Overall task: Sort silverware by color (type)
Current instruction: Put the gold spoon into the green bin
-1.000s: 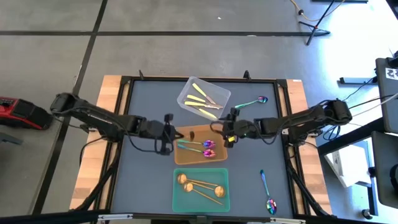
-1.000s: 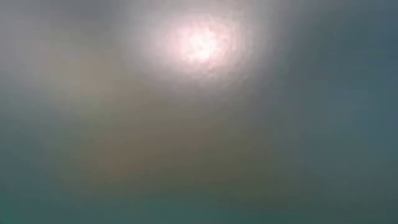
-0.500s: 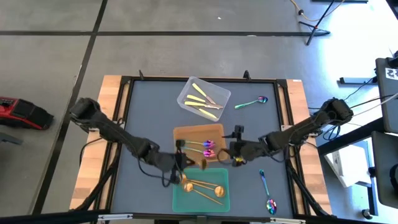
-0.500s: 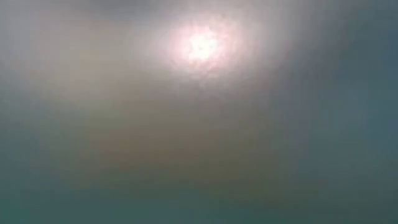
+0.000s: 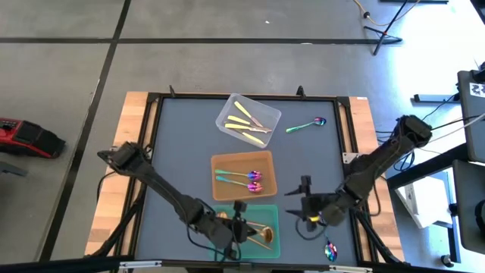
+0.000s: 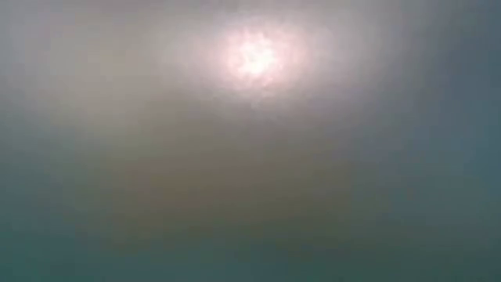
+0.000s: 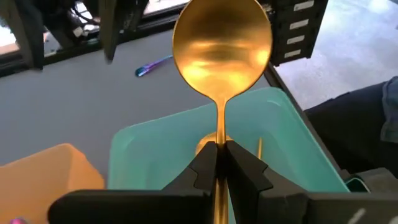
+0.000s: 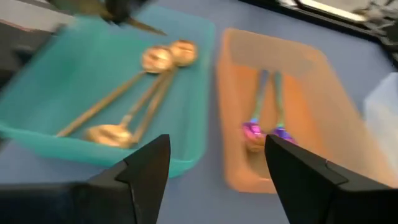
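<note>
My left gripper (image 7: 217, 149) is shut on a copper-gold spoon (image 7: 221, 50) above the green bin (image 7: 273, 130). In the high view it (image 5: 239, 226) hovers over that bin (image 5: 244, 212). Other copper-gold spoons (image 8: 155, 59) lie on the bin's floor. Two rainbow spoons (image 5: 246, 177) lie in the orange bin (image 5: 227, 163), and pale yellow knives (image 5: 244, 121) lie in the clear bin (image 5: 267, 114). My right gripper (image 5: 297, 206) hangs open right of the green bin, holding nothing. One loose rainbow spoon (image 5: 330, 248) lies near it, another (image 5: 306, 125) at the far right. My left gripper pinches the copper-gold spoon's thin handle (image 7: 218, 127) between its two fingers, a little behind the bowl. The fingers lie along the handle, slanting down from the table's left. The spoon is lifted clear over the green bin, its bowl (image 7: 221, 50) sticking out past the fingertips.
The three bins stand in a column down the mat's middle. The right arm (image 5: 371, 163) crosses the mat's right part and covers the handle of the near loose spoon. The low view shows only a blur.
My left gripper has carried the copper-gold spoon from left of the orange bin toward the near edge, ending above the green bin, still shut on it. My right gripper has swung from the orange bin's far right corner toward the near edge, staying open.
</note>
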Robot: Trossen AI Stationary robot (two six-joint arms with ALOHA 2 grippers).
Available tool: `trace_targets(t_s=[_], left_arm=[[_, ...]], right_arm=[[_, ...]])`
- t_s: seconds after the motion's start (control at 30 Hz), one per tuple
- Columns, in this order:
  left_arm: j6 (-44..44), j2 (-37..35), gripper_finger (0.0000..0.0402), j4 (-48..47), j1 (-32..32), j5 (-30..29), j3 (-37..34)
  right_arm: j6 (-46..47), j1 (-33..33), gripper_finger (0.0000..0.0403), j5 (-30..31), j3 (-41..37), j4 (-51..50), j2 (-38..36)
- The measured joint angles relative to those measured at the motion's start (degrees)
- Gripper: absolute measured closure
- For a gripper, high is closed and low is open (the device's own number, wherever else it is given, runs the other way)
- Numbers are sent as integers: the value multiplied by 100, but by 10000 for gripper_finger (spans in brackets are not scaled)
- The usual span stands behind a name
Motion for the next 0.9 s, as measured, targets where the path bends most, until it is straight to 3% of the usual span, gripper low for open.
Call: trace_targets(t_s=[0.27, 0.37, 0.67, 0.9], left_arm=[[-664, 340, 382, -90, 4, 34, 176], [-911, 340, 382, -421, 10, 144, 176], [-1195, 430, 381, -660, 59, 488, 162], [-1675, 408, 344, -679, 183, 543, 167]], right_arm=[[696, 670, 150, -105, 0, -101, -22], [712, 689, 150, -98, 0, -84, -22], [772, 689, 150, -1134, 0, -31, -20], [581, 687, 150, -1072, 0, 725, 2]])
